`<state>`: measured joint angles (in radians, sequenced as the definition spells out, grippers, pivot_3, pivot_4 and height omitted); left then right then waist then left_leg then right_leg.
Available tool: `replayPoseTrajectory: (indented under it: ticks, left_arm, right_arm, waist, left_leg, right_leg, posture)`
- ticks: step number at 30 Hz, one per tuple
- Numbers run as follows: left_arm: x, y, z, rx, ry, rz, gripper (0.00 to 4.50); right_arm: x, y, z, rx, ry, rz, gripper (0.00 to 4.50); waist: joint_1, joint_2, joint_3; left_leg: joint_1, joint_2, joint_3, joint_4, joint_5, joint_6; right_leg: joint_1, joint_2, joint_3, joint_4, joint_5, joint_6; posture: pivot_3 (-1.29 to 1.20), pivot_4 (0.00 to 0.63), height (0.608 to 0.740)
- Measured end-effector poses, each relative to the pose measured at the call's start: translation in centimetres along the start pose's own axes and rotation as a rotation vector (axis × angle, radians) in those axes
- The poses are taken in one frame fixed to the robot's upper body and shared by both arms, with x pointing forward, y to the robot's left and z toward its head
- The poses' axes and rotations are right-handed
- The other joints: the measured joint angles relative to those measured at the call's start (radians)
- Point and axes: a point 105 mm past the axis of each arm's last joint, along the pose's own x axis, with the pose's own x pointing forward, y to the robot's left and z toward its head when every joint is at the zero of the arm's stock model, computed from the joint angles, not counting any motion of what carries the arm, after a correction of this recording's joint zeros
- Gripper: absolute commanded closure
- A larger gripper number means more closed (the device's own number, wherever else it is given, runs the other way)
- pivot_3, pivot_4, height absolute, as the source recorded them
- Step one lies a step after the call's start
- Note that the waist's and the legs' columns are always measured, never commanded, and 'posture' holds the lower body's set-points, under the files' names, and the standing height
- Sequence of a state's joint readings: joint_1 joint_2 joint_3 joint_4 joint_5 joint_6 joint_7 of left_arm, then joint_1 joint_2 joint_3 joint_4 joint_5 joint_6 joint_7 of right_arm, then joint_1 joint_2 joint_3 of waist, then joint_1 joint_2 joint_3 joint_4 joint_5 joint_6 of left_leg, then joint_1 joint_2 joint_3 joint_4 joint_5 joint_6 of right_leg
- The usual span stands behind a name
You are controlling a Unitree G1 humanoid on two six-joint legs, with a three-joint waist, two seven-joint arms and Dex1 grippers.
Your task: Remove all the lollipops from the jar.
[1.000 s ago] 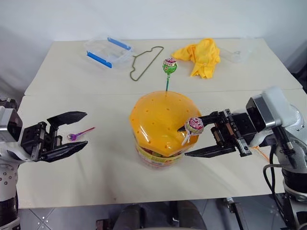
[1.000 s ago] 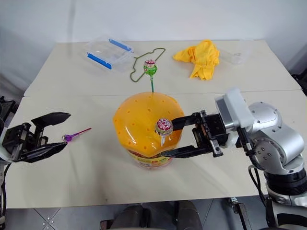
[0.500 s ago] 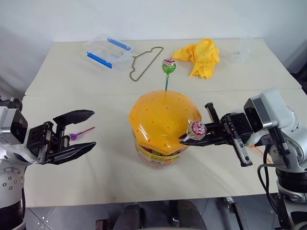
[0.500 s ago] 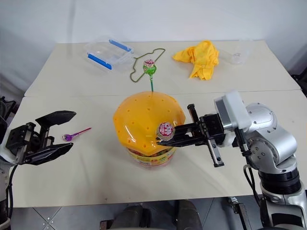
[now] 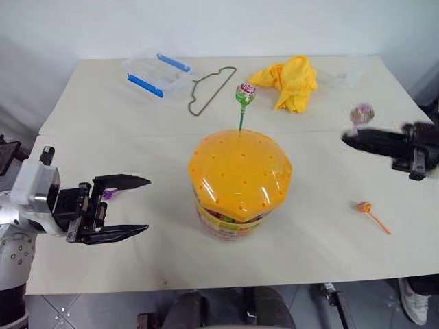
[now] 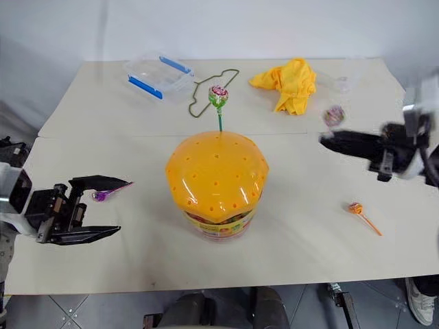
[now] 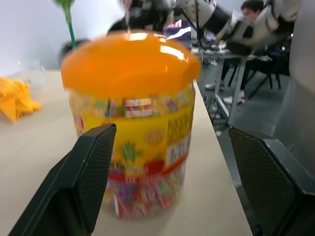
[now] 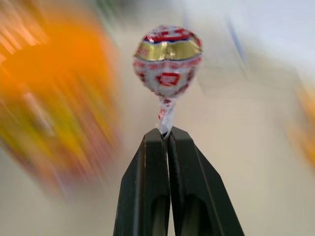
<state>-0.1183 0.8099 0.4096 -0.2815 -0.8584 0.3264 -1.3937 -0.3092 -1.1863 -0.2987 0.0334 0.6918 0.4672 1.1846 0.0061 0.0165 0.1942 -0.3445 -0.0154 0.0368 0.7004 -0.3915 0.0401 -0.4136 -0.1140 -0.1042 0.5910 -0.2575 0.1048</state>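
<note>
A: Where do the jaws stand?

B: The right gripper (image 8: 167, 135) pinches a lollipop (image 8: 167, 59) by its stick, off to the jar's right. The left gripper (image 5: 134, 205) gapes wide, empty.

A: And the jar (image 5: 240, 181)?

B: Mid-table (lid on), a green-stick lollipop (image 5: 245, 94) poking from its top; an orange one (image 5: 364, 207) lies to the right.

Head pair: we look down and forward from above the table (image 5: 137, 267), both eyes sharing the jar (image 5: 240, 184) at centre.
Left wrist: we sit low, level with the tabletop, close to the jar (image 7: 130, 123), facing its side between the left gripper (image 7: 172, 187) fingers.
Right wrist: we look along the right gripper (image 8: 169, 135), very near the lollipop (image 8: 167, 59) it pinches.
Shared: jar and green-stick lollipop (image 5: 244, 96).
</note>
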Motion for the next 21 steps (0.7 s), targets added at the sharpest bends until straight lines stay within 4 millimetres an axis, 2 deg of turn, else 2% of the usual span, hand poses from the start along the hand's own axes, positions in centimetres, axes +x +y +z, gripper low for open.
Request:
replayPoseTrajectory:
  ticks: [1,4,6,8,12,16,19,21]
  left_arm:
    - [0.1,0.2,0.0,0.002,-0.002,-0.002,0.62]
    - [0.2,0.4,0.0,0.007,-0.007,-0.005,0.62]
    - [0.3,0.4,0.0,0.008,-0.007,-0.009,0.62]
    - [0.3,0.4,0.0,0.01,-0.008,-0.008,0.62]
    - [0.4,0.4,0.1,0.014,-0.008,-0.01,0.62]
    - [0.5,0.4,0.1,0.016,-0.009,-0.01,0.62]
    - [0.5,0.5,0.3,0.017,-0.018,0.003,0.62]
    - [0.5,0.8,0.7,0.02,-0.049,0.032,0.62]
  right_arm:
    - [-0.5,-0.9,-2.3,0.015,0.097,-0.05,4.47]
    - [-1.7,-2.6,-7.3,0.036,0.309,-0.175,4.47]
    - [-2.6,-3.2,-9.8,0.04,0.435,-0.23,4.47]
    - [-3.3,-3.3,-11.3,0.041,0.498,-0.241,4.47]
    - [-4.1,-3.0,-12.7,0.041,0.549,-0.22,3.45]
    - [-4.3,-2.4,-13.2,0.042,0.553,-0.176,2.01]
    - [-4.4,-2.3,-12.3,0.009,0.491,-0.156,0.99]
    - [-3.5,-2.2,-9.6,0.017,0.287,-0.119,0.31]
  waist:
    - [-0.002,0.0,0.0]
    - [-0.006,0.001,0.0]
    - [-0.01,0.001,0.001]
    - [-0.011,0.003,0.001]
    - [-0.008,0.003,0.001]
    - [-0.006,0.003,0.001]
    - [-0.006,0.003,0.001]
    - [-0.007,0.003,0.001]
  left_leg:
    - [0.0,0.0,0.0,0.0,0.0,0.0]
    - [0.001,0.001,0.0,0.0,0.001,-0.001]
    - [0.002,0.001,0.002,0.0,0.001,-0.002]
    - [0.003,0.001,0.003,0.0,0.001,-0.002]
    - [0.005,0.001,0.003,0.0,0.001,-0.003]
    - [0.005,0.001,0.002,0.001,0.001,-0.003]
    - [0.005,0.001,0.002,0.001,0.001,-0.003]
    - [0.006,0.002,0.001,0.001,0.001,-0.003]
  right_leg:
    - [0.0,0.0,0.0,0.001,0.0,0.0]
    - [0.0,0.0,0.0,0.002,0.0,0.0]
    - [0.0,0.0,0.0,0.002,0.0,0.0]
    - [0.0,0.001,0.0,0.002,0.0,0.0]
    - [0.001,0.001,0.0,0.001,0.0,0.0]
    - [0.001,0.0,0.0,0.001,0.0,0.0]
    - [0.001,0.0,0.0,0.001,0.0,0.0]
    - [0.002,0.001,0.0,0.001,0.0,0.0]
  posture:
    - [0.0,0.15,0.74]
    - [0.0,0.15,0.74]
    - [0.0,0.15,0.74]
    - [0.0,0.15,0.74]
    - [0.0,0.15,0.74]
    - [0.0,0.15,0.74]
    - [0.0,0.15,0.74]
    - [0.0,0.15,0.74]
